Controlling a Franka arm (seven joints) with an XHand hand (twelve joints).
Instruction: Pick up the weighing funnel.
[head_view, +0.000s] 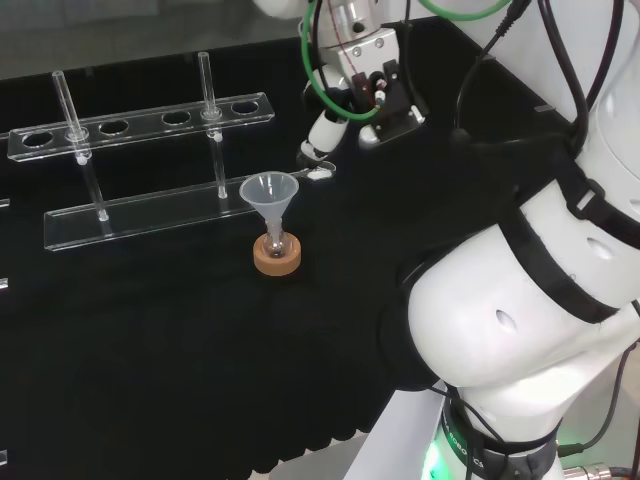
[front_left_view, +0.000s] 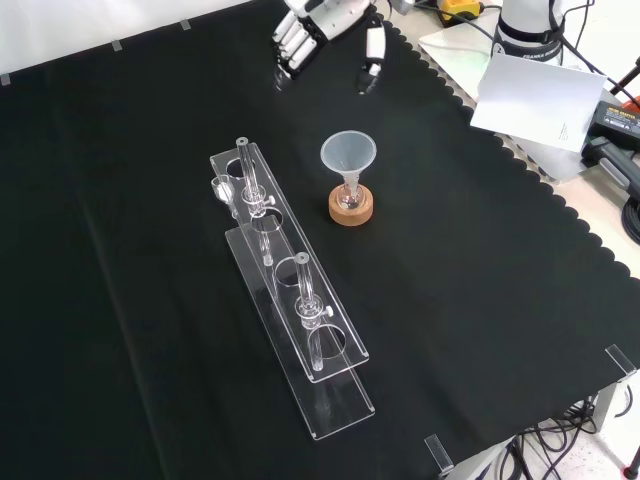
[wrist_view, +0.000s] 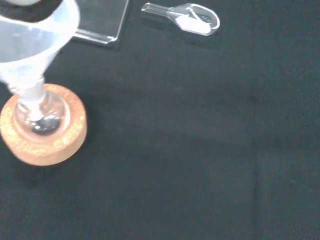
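- One weighing funnel (wrist_view: 187, 17) lies flat on the black cloth, free of all contact. Its scoop holds a little white powder (wrist_view: 194, 23).
- Position, head view: the weighing funnel (head_view: 318, 172) lies just off the right end of the clear rack (head_view: 150, 215). It is near the big funnel (head_view: 270, 192) but apart from it. The big funnel stands in a small flask (wrist_view: 40, 112) on a cork ring (head_view: 276, 260) near the middle of the bench.
- Position of the hand (head_view: 340, 105): it hangs over the cloth above the weighing funnel, on the side toward the bench edge at the top of the front view.
- State of the hand (front_left_view: 318, 22): the fingers (front_left_view: 290, 45) are relaxed and point down, the thumb (front_left_view: 371, 55) stands well apart from them, and nothing is held.
- Step in hand, by judgement: approach. No grasp is made yet, and the wrist view shows bare cloth all around the weighing funnel.
- Next move, by judgement: lower the hand until fingers and thumb straddle the scoop body, then close across its width.
- Requirement: the piece is low and flat on the cloth, so the fingertips must reach cloth level on both sides before closing.
- Requirement: keep the scoop level during the lift, or the powder may spill.
- Caution: keep clear of the rack end and of the big funnel, which could tip if knocked.
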